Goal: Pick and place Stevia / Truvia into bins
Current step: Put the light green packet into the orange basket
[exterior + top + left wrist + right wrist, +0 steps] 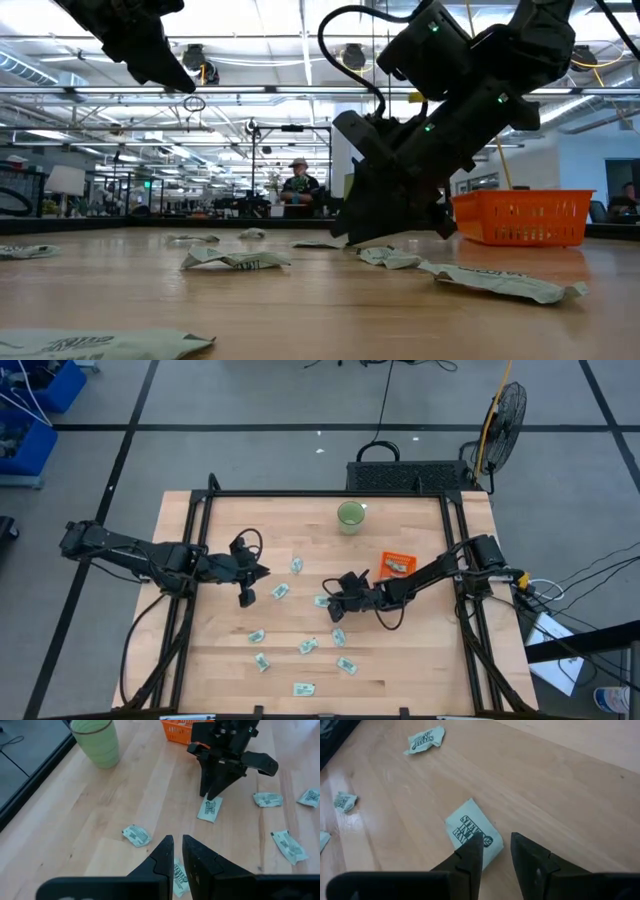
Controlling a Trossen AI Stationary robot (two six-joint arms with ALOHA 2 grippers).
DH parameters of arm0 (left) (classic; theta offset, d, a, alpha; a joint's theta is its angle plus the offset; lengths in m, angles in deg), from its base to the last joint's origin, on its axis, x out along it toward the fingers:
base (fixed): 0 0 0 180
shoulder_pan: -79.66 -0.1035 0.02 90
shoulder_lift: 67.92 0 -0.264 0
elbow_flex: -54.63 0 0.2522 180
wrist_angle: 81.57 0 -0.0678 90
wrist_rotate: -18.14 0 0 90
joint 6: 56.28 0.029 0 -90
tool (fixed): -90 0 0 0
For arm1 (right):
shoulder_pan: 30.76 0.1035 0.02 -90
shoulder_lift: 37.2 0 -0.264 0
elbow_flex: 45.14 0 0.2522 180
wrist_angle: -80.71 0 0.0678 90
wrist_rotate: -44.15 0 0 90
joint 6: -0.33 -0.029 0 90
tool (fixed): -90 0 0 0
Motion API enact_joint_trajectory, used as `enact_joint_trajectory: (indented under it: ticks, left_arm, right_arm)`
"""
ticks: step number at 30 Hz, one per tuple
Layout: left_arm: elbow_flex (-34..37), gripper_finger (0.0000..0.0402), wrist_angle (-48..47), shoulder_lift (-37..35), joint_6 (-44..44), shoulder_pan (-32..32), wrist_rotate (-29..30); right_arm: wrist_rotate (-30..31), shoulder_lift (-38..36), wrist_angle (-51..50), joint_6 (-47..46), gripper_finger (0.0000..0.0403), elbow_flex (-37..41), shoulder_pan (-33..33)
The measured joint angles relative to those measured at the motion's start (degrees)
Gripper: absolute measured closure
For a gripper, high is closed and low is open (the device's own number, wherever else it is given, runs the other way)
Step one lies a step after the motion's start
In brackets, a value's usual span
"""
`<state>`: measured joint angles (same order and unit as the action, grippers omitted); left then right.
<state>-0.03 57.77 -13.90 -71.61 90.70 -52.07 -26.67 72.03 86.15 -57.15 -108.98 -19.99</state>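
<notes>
Several pale green and white sachets lie flat and scattered on the wooden table [420, 650]. My right gripper [336, 603] is low at the table's middle, fingers open and pointing down at one sachet [470, 830], which also shows in the left wrist view [210, 810]. One finger stands over the sachet's end and the other beside it on bare wood. My left gripper [247, 596] hangs above the table left of the middle, shut and empty [177, 840], over another sachet [178, 872]. The orange bin [397, 564] stands right of the middle, with sachets in it. My right gripper comes at the sachet from above, slanting down. One fingertip [476, 842] is over the sachet's near end [485, 845]. I cannot tell whether it touches the paper. The sachet lies flat on the table.
A round green cup [351, 516] stands at the far middle of the table, behind the bin. More sachets lie toward the near edge [304, 688]. The black table frame [190, 560] runs along both sides. A person [297, 185] shows far off in the room.
</notes>
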Motion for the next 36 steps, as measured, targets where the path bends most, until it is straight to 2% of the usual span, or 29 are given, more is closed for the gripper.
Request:
enact_joint_trajectory:
  ticks: [6, 9, 12, 16, 18, 21, 24, 29, 32, 36]
  left_arm:
    - [0.0, 0.0355, -0.02, 0.0, 0.22, 0.0, 0.02]
    - [0.0, 0.0355, -0.04, -0.02, 0.5, 0.0, 0.02]
    - [0.0, 0.0355, -0.04, -0.02, 0.61, 0.0, 0.04]
    - [0.0, 0.0355, -0.11, 0.0, 0.61, 0.0, 0.07]
    - [0.0, 0.0355, -0.09, -0.02, 0.61, 0.0, 0.09]
    - [0.0, 0.0355, -0.01, -0.02, 0.13, 0.0, 0.13]
    - [0.0, 0.0355, 0.07, -0.02, 0.02, 0.0, 0.13]
    - [0.0, 0.0355, 0.11, -0.02, -0.04, 0.0, 0.12]
    - [0.0, 0.0355, 0.13, -0.02, -0.05, 0.0, 0.11]
    - [0.0, 0.0355, 0.15, -0.02, -0.07, 0.0, 0.11]
  right_arm:
    - [-1.22, 0.0, -1.06, 0.39, 0.0357, 0.0, -0.31]
    - [-1.5, 0.12, -0.03, 3.61, 0.0388, 0.04, -0.33]
    - [-4.88, -0.07, 2.72, 8.61, 0.0399, 0.13, -0.41]
    - [-5.66, -5.06, 3.27, 12.86, 0.0402, 0.19, -0.07]
    - [-4.03, -9.66, 0.08, 14.94, 0.0402, 0.15, 0.16]
    - [1.02, -18.0, -9.23, 17.15, 0.0402, 0.15, 1.08]
    - [8.73, -26.87, -21.55, 17.25, 0.0402, 0.03, 2.72]
    - [17.97, -36.81, -44.52, 5.08, 0.0403, 0.07, 6.01]
    - [17.94, -38.69, -56.7, -3.29, 0.0403, 0.07, 7.2]
    - [13.65, -38.17, -68.39, -13.67, 0.0403, 0.11, 7.73]
